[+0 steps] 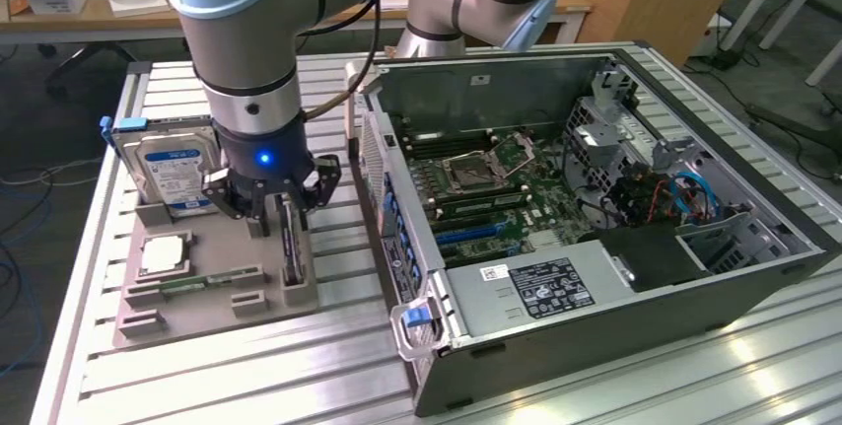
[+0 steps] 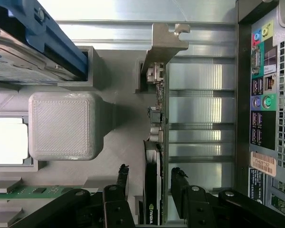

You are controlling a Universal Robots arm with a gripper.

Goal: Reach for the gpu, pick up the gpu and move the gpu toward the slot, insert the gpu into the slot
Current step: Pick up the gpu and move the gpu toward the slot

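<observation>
Green graphics card (image 2: pixel 159 128), black cooler, on edge.
It is flanked, at the exterior view's left, by the wide-spread gripper (image 2: pixel 151 169).

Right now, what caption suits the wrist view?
Open tool straddling the upright gpu in its gray holder, beside the computer case.

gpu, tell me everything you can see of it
The gpu is a thin card standing on its long edge in a slot of the grey holder beside the open computer case. It shows a green board edge, a black cooler with a logo, and a silver metal bracket at one end. The open gripper straddles it, one finger on each side, with gaps showing, so nothing grips it yet.
</observation>
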